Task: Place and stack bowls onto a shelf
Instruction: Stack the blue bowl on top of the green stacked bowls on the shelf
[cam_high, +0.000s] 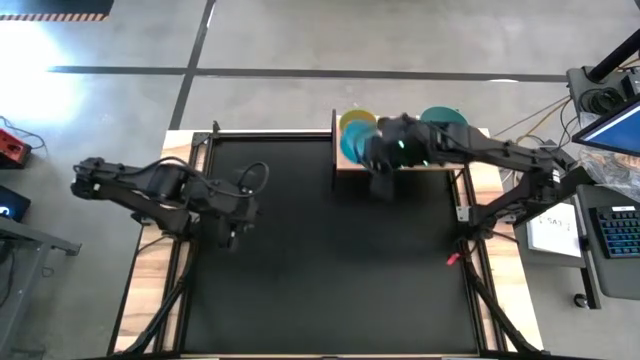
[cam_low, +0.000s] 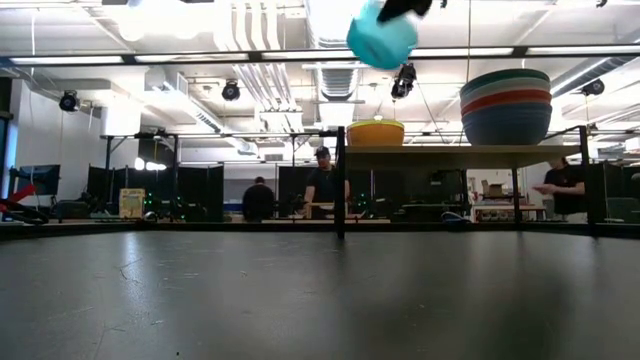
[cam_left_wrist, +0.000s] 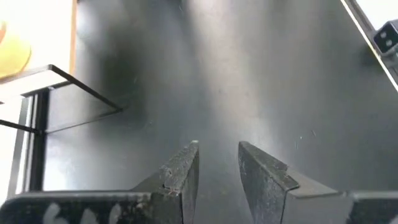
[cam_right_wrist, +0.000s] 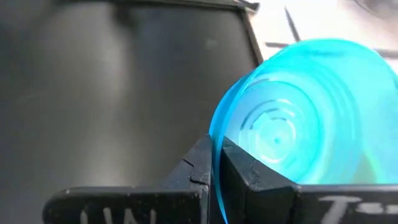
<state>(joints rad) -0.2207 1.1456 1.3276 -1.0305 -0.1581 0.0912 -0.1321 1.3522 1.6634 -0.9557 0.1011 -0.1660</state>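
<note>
The shelf (cam_low: 450, 153) stands at the table's far edge, a pale plank on thin black supports. A yellow bowl (cam_low: 375, 132) rests by its base on the shelf's left part, and a stack of several bowls (cam_low: 506, 105), teal on top, on its right part. My right gripper (cam_right_wrist: 216, 144) is shut on a cyan bowl (cam_low: 382, 40) and holds it high in front of the shelf's left end, close to the yellow bowl (cam_high: 357, 122). My left gripper (cam_left_wrist: 217, 146) hangs open over the table's left half (cam_high: 232, 238), nothing between its fingers. My right gripper pinches the cyan bowl's wall at its rim (cam_right_wrist: 214, 134) between its two fingers, one finger on each face of the wall. The fingers slant down from the table's right side. The bowl is lifted clear, tilted on edge, and hangs below the fingers.
The black tabletop (cam_high: 320, 270) spreads between the arms, framed by pale wood edges (cam_high: 500, 290). A keyboard (cam_high: 620, 235) and papers lie beyond the right edge. In the low view several people (cam_low: 322, 185) stand in the room behind the table.
</note>
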